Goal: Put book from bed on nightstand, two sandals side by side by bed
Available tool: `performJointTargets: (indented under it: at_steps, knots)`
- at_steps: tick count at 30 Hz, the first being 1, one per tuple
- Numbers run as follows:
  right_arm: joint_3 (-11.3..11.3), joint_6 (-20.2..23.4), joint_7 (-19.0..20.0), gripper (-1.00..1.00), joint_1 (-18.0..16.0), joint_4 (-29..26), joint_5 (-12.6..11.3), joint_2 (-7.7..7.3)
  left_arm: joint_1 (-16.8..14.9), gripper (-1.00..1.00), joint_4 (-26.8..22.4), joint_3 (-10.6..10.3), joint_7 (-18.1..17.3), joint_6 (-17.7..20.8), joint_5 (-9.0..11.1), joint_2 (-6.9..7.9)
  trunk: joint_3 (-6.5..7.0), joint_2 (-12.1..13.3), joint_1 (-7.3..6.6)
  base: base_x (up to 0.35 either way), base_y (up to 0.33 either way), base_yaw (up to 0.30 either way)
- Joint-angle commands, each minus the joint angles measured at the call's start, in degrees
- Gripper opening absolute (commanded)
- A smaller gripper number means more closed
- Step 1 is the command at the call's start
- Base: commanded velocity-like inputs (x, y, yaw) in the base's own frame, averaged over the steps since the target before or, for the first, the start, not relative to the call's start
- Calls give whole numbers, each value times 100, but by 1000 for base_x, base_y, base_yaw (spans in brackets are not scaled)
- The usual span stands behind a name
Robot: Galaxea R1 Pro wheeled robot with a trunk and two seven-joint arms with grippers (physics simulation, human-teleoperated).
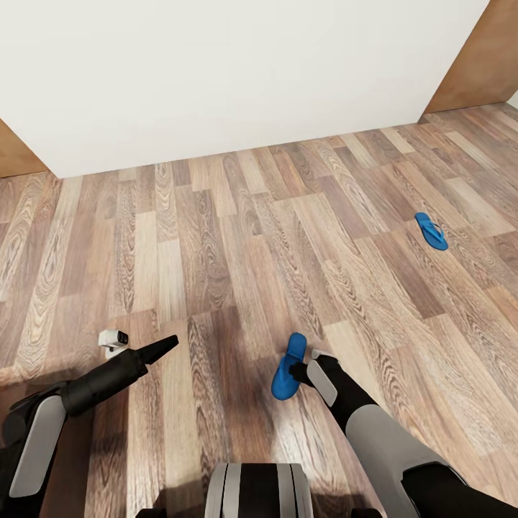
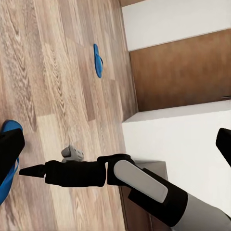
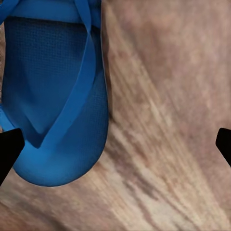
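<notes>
Near sandal (image 1: 288, 365): bright blue flip-flop, flat on the wood-plank floor (image 1: 216, 252), lower centre of the head frame; strap side up, its Y-shaped straps clear in the right wrist view (image 3: 57, 91).

Right gripper (image 1: 308, 365): just beside this sandal, at its right edge; whether it touches cannot be told. In the wrist view its black fingertips (image 3: 7, 149) sit at opposite frame edges, spread wide, nothing between them but sandal edge and floor.

Far sandal (image 1: 431, 231): same blue, right of centre in the head frame, well apart from the first.

Left gripper (image 1: 162, 347): lower left, above the floor; fingers spread wide open, holding nothing.

White wall (image 1: 237, 72): across the upper frame.
</notes>
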Motion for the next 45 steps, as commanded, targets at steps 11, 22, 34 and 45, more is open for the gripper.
performJointTargets:
  at_steps: [11, 22, 34, 45]
  knots:
    - [30, 12, -18, 100, 0, -31, -178, -12, -3, 100, 3, 4, -17, 27, -5, 0, -3, -1, -1, 0, 0, 0]
    - [31, 6, -10, 100, 0, -69, -548, -22, -3, 100, 3, 4, -21, 29, -5, 0, -3, -1, -1, 0, 0, 0]
    - [32, 6, -10, 100, 0, -71, -557, -22, -3, 100, 4, 4, -17, 29, -5, 0, -22, -1, -1, 0, 0, 61]
    - [32, 6, -10, 100, 0, -71, -557, -22, -3, 100, 5, 4, -17, 25, -5, 0, -26, -1, -1, 0, 0, 16]
